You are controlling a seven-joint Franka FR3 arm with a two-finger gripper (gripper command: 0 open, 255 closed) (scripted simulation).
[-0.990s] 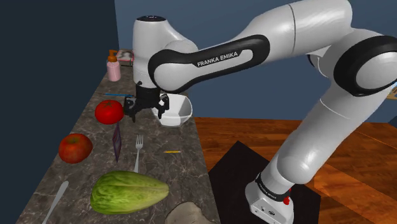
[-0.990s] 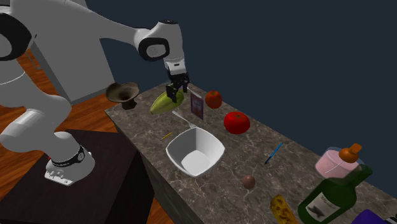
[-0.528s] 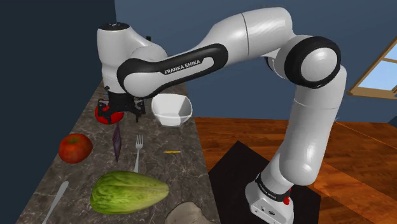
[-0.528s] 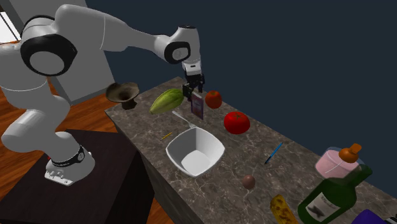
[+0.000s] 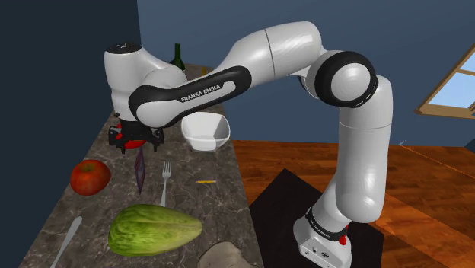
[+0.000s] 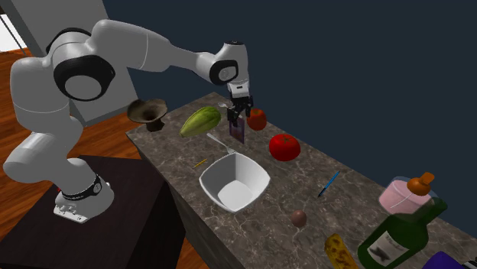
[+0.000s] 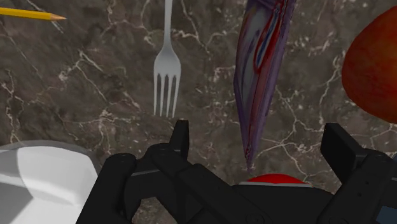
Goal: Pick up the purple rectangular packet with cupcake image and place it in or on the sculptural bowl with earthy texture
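The purple packet stands on its thin edge on the dark marble counter, between a fork and a red apple. From the other side it shows its face. My gripper hovers just above the packet's end nearest the red tomato. In the wrist view the packet runs away from the open gripper, its near tip between the fingers without touching them. The brown sculptural bowl sits at the counter's corner, beyond the green vegetable; its rim shows at the shoulder view's lower edge.
A white bowl stands near the counter's edge beside the arm. A fork, a yellow pencil, a red apple, a green leafy vegetable and a table knife lie around the packet. Bottles stand at the far end.
The arm has swung to the shoulder view's left, carrying the gripper from beside the white bowl to above the packet's end by the tomato. The packet has not moved.
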